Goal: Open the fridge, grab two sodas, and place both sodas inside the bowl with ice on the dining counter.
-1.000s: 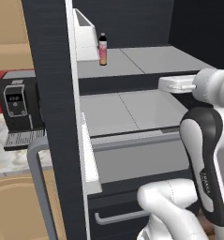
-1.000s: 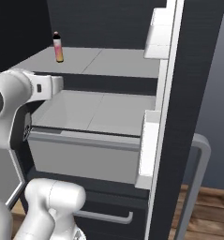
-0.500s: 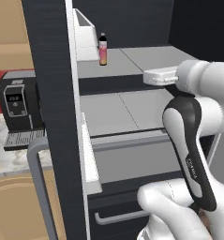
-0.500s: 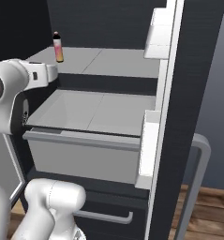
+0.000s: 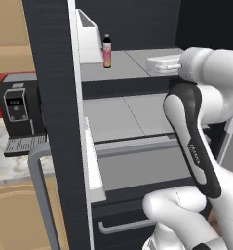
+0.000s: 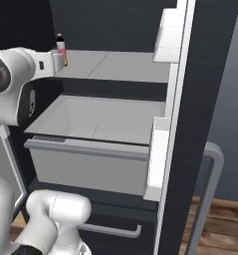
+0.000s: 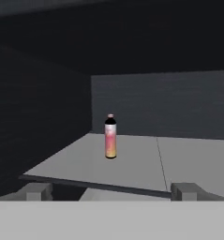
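The black fridge (image 5: 49, 97) stands with both doors swung open, its right door (image 6: 210, 99) at the right of the right base view. A slim soda bottle (image 5: 107, 51) (image 6: 60, 46) (image 7: 110, 137), dark neck and pink-orange body, stands upright at the back left of the upper grey shelf (image 5: 132, 63). My gripper (image 7: 111, 191) is open at the shelf's front edge, level with the bottle and well short of it, with nothing between its fingertips (image 7: 36, 191). The white hand (image 5: 162, 63) hovers in front of the shelf's left half. The bowl with ice and the dining counter are out of view.
Below the shelf lie a second grey shelf (image 6: 100, 117) and a pulled-out grey bin (image 6: 90, 164). White door racks (image 6: 158, 159) line the open doors. A lower drawer handle (image 5: 123, 227) shows underneath. A black coffee machine (image 5: 20, 110) sits on the counter to the left.
The hand has risen and swung left, from over the lower shelf to the front edge of the upper shelf, nearer the bottle. The jaws stayed open.
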Available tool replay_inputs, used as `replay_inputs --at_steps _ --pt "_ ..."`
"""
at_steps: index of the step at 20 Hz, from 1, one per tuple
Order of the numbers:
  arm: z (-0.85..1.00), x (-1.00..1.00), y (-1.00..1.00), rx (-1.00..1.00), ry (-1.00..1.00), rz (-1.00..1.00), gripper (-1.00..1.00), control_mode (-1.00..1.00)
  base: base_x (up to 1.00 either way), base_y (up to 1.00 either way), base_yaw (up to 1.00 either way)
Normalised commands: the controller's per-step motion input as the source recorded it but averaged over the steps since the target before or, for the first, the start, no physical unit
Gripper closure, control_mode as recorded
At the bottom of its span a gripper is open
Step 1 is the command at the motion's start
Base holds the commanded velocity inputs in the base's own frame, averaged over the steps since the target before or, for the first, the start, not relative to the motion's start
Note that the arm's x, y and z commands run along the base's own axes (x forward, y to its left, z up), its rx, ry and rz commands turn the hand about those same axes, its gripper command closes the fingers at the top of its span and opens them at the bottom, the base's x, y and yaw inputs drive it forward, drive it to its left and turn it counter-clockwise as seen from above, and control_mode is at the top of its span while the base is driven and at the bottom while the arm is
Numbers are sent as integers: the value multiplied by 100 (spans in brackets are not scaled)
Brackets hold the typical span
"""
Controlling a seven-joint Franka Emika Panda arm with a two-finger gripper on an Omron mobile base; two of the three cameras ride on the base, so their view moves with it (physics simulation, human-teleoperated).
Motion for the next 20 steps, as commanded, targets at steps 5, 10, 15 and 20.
replay_inputs --at_steps 5,10,15,20 --pt "19 24 0 0 -2 0 -100 -100 0 0 0" --pt "5 26 2 0 -1 0 -100 -100 0 0 0" --pt "-10 44 12 -1 0 0 -100 -100 0 0 0" --pt "-3 57 19 -1 6 0 -100 -100 0 0 0"
